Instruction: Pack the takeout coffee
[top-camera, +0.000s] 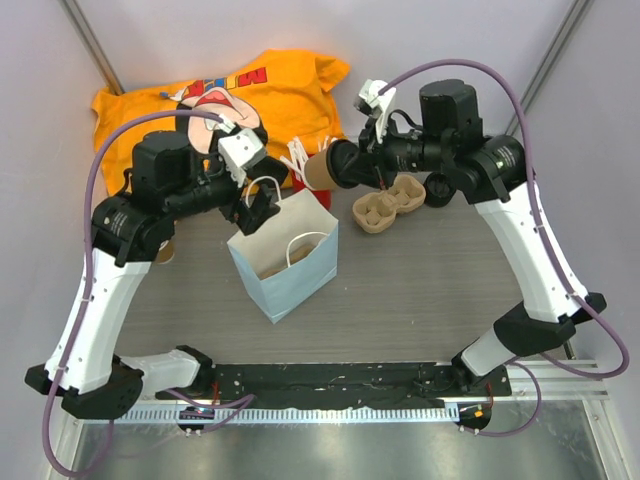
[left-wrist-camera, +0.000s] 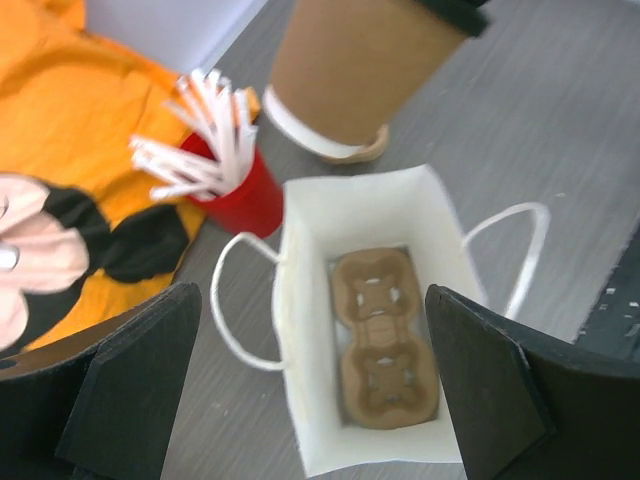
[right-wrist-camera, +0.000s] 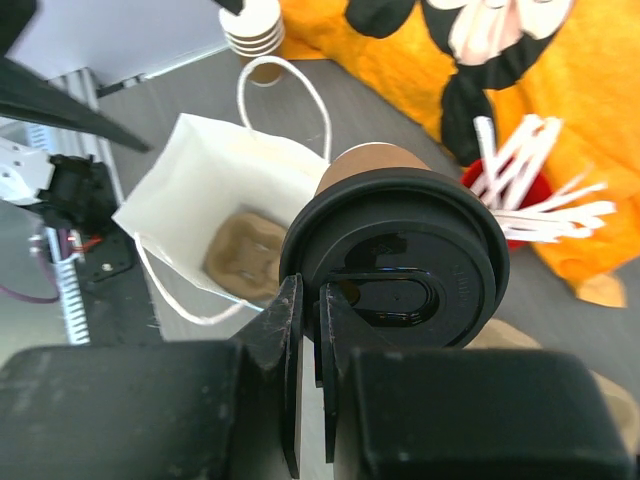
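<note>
- Just past the far rim of the paper bag (top-camera: 285, 262) you have the takeout coffee (top-camera: 323, 170), held off the bench (top-camera: 420, 290) and tipped on its side, base toward the left arm, black lid (right-wrist-camera: 395, 268) toward the right wrist.
- Your right claw (right-wrist-camera: 312, 335) is nearly closed, its two fingers pinching the lid's rim; nothing else carries the cup.
- Your left claw (left-wrist-camera: 310, 310) is spread wide and holds nothing. It hangs over the bag's open mouth at its left rim, so it stands between the cup and part of the opening.
- Inside the bag a brown pulp cup carrier (left-wrist-camera: 385, 345) lies flat on the bottom, both wells bare.
- Close behind the cup's base is the red cup (left-wrist-camera: 245, 195) with white sticks (left-wrist-camera: 195, 145) fanning out of it, right by the bag's far handle.
- A second pulp carrier (top-camera: 385, 205) sits on the bench below the right wrist, to the right of the bag.
- The orange shirt (top-camera: 225, 95) lies along the far edge, behind the red cup.
- A stack of lidless cups (right-wrist-camera: 250, 25) stands off to the bag's left, partly under the left arm.
</note>
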